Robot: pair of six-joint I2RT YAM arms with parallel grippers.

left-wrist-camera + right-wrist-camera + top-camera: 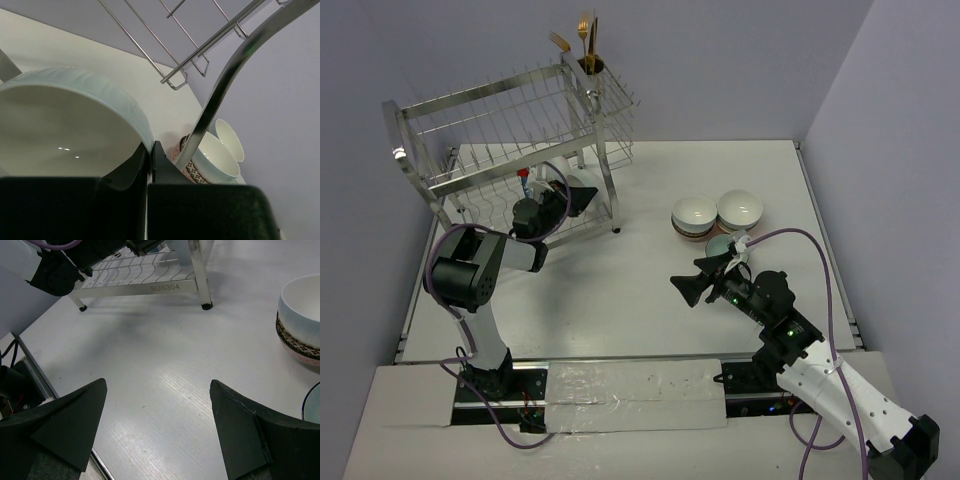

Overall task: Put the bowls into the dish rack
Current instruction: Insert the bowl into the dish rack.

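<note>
My left gripper [573,200] reaches into the lower tier of the silver wire dish rack [510,120] and is shut on the rim of a white bowl [583,184]. In the left wrist view this bowl [65,125] fills the left side, its rim pinched between the fingers [159,162]. More bowls stand on the table to the right: a white one [694,211] on a brown-patterned one, another white one [740,207] and a small teal one [719,243]. My right gripper [688,275] hovers open over bare table just left of them, nothing between its fingers [65,425].
Gold cutlery [586,38] stands in the rack's corner cup. In the right wrist view a white bowl [302,300] sits stacked on a brown-patterned bowl [292,337], and the rack's foot [205,305] is ahead. The rack's curved leg [225,85] passes close to my left gripper.
</note>
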